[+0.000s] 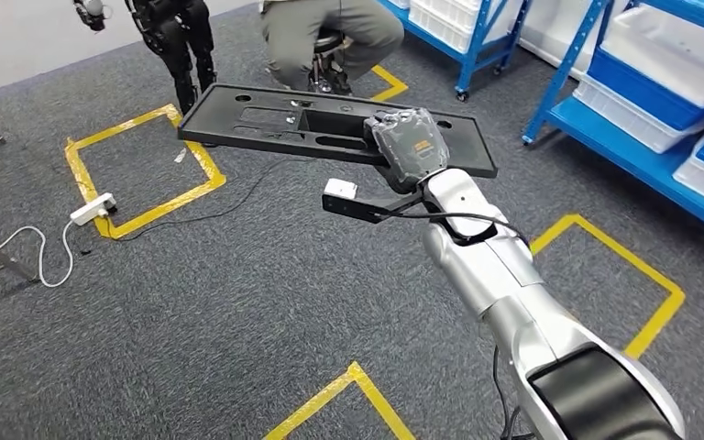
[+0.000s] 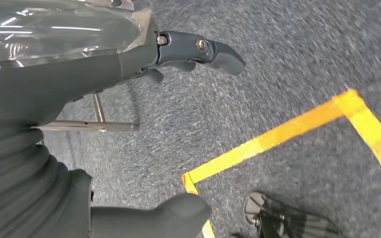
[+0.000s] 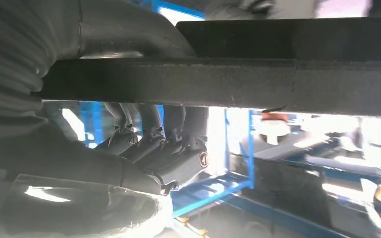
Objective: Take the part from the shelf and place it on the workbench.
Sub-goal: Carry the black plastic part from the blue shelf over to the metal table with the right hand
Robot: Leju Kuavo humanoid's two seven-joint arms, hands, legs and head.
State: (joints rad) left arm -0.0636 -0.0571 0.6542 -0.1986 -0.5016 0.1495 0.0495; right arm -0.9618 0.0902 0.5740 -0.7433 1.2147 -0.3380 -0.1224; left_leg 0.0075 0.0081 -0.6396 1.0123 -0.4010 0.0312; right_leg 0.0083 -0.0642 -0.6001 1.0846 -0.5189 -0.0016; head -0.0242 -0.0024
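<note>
I see my right hand [image 1: 410,147] gripping the part [image 1: 275,124] at its near long edge, toward its right end. The part sticks out mostly to the left of the hand and is carried flat above the carpet [image 1: 238,312], off the ground. In the right wrist view the part [image 3: 278,84] runs as a dark slab across the picture, with the thumb [image 3: 129,34] over one face and the fingers [image 3: 149,134] curled against the other, so the edge is clamped between them.

The part is a long, flat black panel, roughly rectangular, with moulded recesses, a slot-like opening near the hand and small round holes near its corners. Its surface looks matte.

Beyond the part a person [image 1: 330,37] sits on a stool; to the right of the part stands a blue shelf [image 1: 642,137] with white and blue bins. Yellow tape [image 1: 137,174] marks squares on the carpet left of the part and below it.

My left hand [image 2: 129,64] hangs over the carpet, holding nothing, thumb and fingers apart.
</note>
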